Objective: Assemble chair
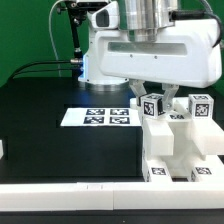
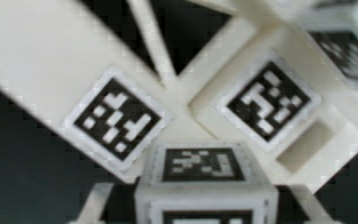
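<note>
Chair point(image 1: 178, 140) parts under our tool point(image 1: 158, 100)

We see the white tagged pieces on the black bench point(image 1: 50, 130), right of the marker board point(image 1: 98, 117); our tool's fingers grip a tagged block point(image 2: 197, 165).

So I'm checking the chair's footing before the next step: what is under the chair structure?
The chair structure stands on the black table, against the white ledge along the front. Its own base hides the contact beneath it, and the gripper covers part of its top.
</note>
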Controlling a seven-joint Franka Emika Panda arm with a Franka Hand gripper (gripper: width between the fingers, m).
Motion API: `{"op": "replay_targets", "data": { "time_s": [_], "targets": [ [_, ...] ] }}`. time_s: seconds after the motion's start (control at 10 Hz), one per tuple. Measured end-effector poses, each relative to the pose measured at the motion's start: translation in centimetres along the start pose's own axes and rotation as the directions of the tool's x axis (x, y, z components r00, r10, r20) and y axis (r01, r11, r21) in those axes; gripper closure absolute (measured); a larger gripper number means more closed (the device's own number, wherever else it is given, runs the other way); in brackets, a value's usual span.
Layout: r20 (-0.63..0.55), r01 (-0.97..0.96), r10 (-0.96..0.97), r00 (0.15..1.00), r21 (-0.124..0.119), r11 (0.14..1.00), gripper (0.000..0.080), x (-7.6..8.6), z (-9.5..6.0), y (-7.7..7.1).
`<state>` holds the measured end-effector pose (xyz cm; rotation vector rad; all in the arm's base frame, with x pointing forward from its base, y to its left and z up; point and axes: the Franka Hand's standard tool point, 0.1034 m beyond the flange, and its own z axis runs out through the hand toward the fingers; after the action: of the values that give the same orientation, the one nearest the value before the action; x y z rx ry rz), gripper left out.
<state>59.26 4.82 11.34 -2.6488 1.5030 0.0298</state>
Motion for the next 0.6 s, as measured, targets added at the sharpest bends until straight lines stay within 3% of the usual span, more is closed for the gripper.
{"op": "replay_targets", "data": {
  "time_s": [0.1, 0.3, 0.6],
  "targets": [
    [-0.001, -0.217, 0.217, 0.976, 0.001, 0.976, 0.052, -0.06, -0.03, -0.03],
    [0.031, -0.545, 0.544, 0.838, 0.006, 0.839, 0.052, 0.04, 0.13, 0.0],
    [0.038, -0.703, 0.702, 0.711, 0.0, 0.712, 0.0518, 0.03, 0.23, 0.03]
  ]
}}
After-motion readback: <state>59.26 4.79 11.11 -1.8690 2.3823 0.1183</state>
